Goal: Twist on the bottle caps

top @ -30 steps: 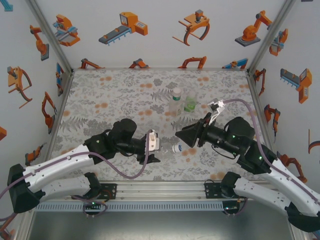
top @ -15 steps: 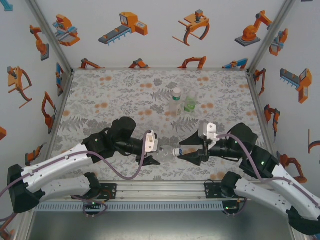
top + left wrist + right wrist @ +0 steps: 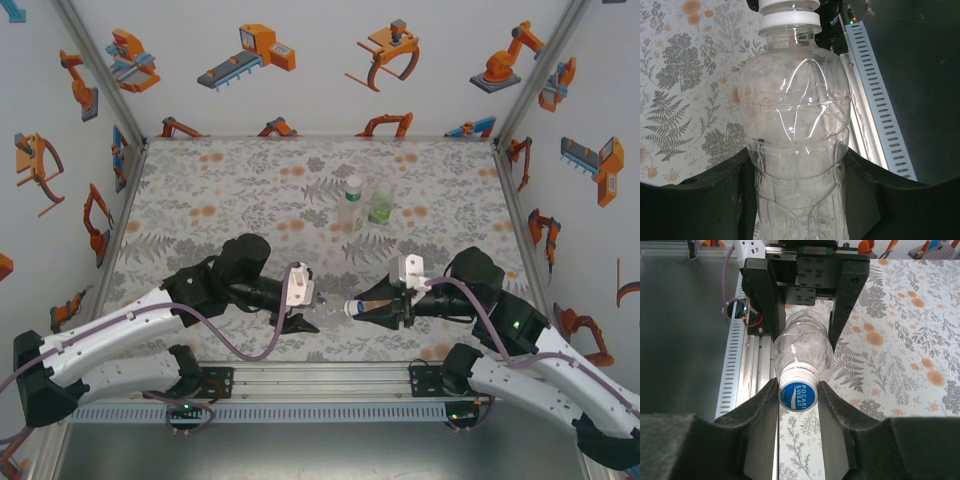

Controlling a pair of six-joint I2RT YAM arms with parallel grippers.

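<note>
Holding with left pincer (image 3: 795, 200): clenched round the body of a clear bottle (image 3: 792, 125), kept on its side above the desk (image 3: 200, 200), neck aimed away from this pincer toward the other one
State of right pincer (image 3: 368, 308): closed on the bottle cap (image 3: 797, 390), one finger against each side of its white rim, blue printed top facing back into the pincer
Seat of the cap: on the neck, just ahead of the left pincer's fingertips (how far it is threaded I cannot tell)
Beyond both pincers: a capped bottle (image 3: 352, 200) and a green bottle (image 3: 381, 205) upright, close together
Risk, cross-threading: if the two pincers are not in line, a twist could jam the cap crooked
Risk, spinning: the thin bottle may turn inside the left pincer instead of taking the thread
Risk, slipping: the cap is small and smooth; the fingers could skid round it or pop it off
Changed over the last second: the right pincer was first higher and farther from the cap, then level with it with fingers apart; now they have shut. The left pincer's hold looks unchanged
</note>
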